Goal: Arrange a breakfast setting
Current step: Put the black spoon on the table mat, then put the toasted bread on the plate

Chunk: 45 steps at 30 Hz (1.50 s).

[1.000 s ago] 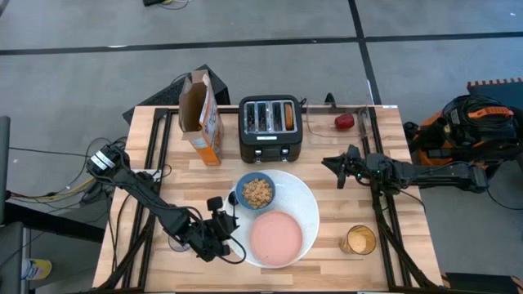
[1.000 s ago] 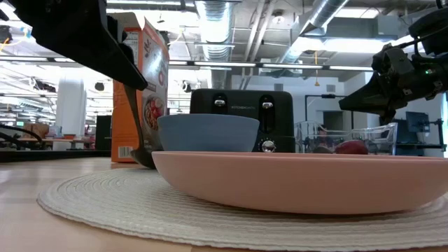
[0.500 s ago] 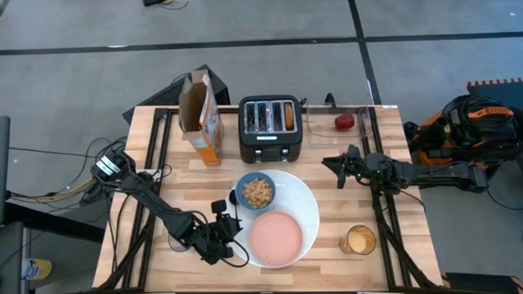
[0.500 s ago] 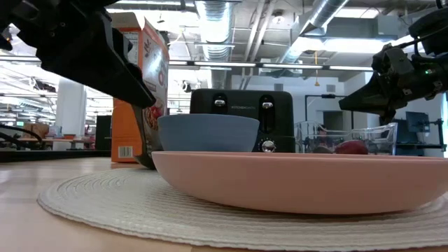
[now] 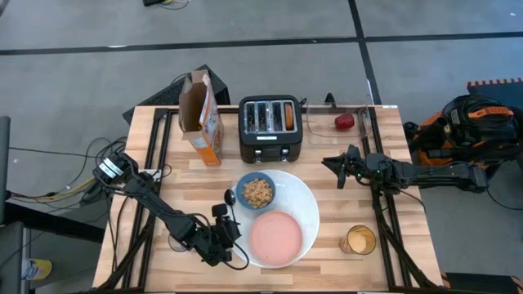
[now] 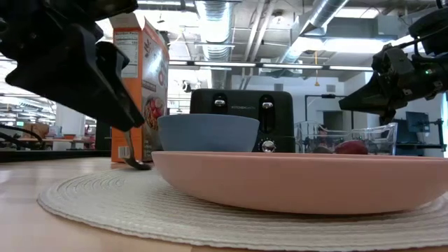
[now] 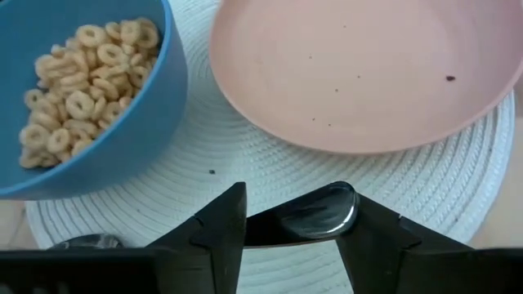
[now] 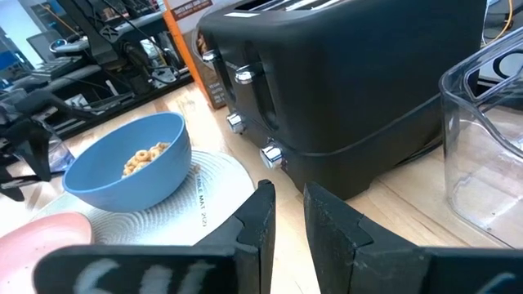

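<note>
Presently, left gripper [image 5: 225,222] (fingers parted) straddles metal spoon [image 5: 230,199], long axis 12-to-6, at plate's [image 5: 307,196] 9 o'clock. Right gripper [image 5: 328,162], slightly open, waits farther off.

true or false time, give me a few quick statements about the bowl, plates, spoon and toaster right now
1. The blue bowl holds cereal. True.
2. The pink plate has a bagel on it. False: it is bare.
3. The spoon lies left of the bowl, by the left gripper. True.
4. The right gripper holds the red fruit. False: it is slightly open and empty, and the fruit sits behind it.
5. The toaster stands in front of the bowl. False: it is behind.
</note>
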### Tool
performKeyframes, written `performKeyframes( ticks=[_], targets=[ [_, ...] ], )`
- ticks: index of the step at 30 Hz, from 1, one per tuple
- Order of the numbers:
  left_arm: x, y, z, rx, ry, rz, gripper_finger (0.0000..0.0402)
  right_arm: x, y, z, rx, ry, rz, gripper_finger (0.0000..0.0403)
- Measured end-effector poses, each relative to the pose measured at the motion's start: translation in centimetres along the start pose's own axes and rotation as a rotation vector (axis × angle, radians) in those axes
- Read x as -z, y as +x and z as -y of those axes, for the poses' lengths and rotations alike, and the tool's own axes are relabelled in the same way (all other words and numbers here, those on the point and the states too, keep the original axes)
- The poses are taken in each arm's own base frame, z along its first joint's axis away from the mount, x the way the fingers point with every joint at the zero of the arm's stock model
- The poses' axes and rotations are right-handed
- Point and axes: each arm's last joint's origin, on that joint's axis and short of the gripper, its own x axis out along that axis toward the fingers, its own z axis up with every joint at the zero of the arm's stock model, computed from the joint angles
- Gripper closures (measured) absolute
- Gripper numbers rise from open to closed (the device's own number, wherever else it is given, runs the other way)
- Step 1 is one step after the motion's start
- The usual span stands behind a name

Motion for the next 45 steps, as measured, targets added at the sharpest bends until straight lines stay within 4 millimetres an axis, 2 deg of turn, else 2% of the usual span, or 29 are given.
performKeyframes(
  ticks=[16,26,39,45],
  targets=[
    [-0.30,0.01,0.57,0.142,-0.096,-0.040,0.0218,0.01,0.00,0.00,0.000,0.000,0.000,0.0312],
    [0.01,0.01,0.41,0.133,-0.060,-0.071,0.0207,0.01,0.00,0.00,0.000,0.000,0.000,0.0312],
    [0.00,-0.01,0.49,0.160,-0.097,-0.089,0.0193,0.01,0.00,0.00,0.000,0.000,0.000,0.0312],
    [-0.86,-0.80,0.94,0.147,-0.145,-0.112,0.0193,0.01,0.00,0.00,0.000,0.000,0.000,0.0312]
  ],
)
